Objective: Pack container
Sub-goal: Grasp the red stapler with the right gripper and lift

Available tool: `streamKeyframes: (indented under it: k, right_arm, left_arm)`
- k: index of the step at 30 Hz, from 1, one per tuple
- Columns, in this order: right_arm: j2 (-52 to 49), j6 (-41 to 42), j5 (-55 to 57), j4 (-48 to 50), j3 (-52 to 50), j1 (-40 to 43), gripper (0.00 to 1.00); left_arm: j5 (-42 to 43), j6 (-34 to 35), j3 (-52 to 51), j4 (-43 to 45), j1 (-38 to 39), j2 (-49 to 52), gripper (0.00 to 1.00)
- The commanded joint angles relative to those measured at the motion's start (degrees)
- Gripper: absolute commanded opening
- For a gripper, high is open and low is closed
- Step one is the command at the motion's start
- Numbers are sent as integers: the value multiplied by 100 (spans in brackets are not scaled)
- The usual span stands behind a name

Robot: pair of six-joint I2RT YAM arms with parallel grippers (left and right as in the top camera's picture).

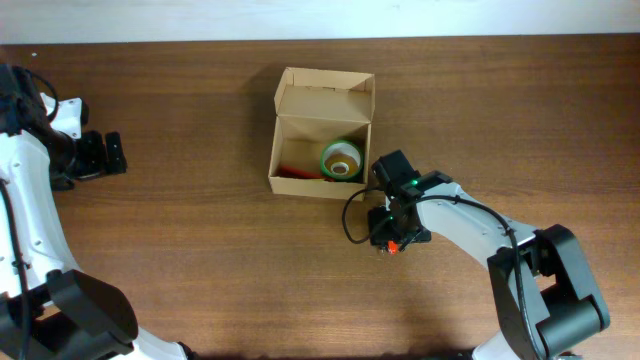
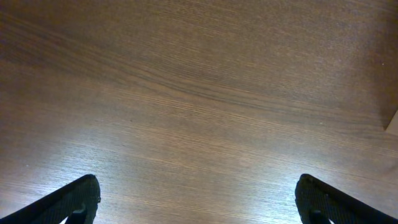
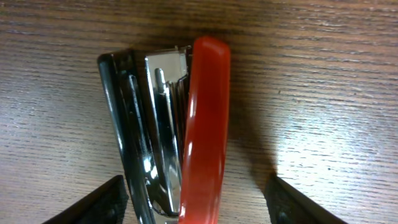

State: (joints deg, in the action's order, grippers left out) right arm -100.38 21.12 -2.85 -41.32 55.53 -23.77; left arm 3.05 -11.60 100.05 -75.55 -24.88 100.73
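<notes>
Well, my right fingers (image 3: pixel 109 202) stand spread to either side of the red and black stapler (image 3: pixel 186 124), not pinching it. It lies on its side on the bench (image 3: pixel 323 93), nearer one finger. Closing could shove or spin it, I judge, and its glossy rounded top could slip on the lift. The container (image 1: pixel 300 185) stands open just beside, a green tape roll (image 1: pixel 341 158) inside; a low carry could clip its wall. My left fingers (image 2: pixel 71 202) gape wide over bare wood, well apart. The bench is dark, grained wood; only a pale strip of the room shows.
</notes>
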Motion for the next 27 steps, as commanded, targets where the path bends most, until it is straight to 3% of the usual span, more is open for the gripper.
streamKeyframes:
  k: [1,18,23,27]
  right_arm:
    - [-39,221,74,22,-127,44,67]
    - [-39,291,50,20,-127,616,64]
    - [-39,293,52,22,-127,616,39]
    - [-39,293,52,22,-127,616,29]
  left_arm:
    - [61,-94,-4,13,-15,-57,100]
    - [61,-94,-4,13,-15,-57,100]
    - [61,-94,-4,13,-15,-57,100]
    - [61,-94,-4,13,-15,-57,100]
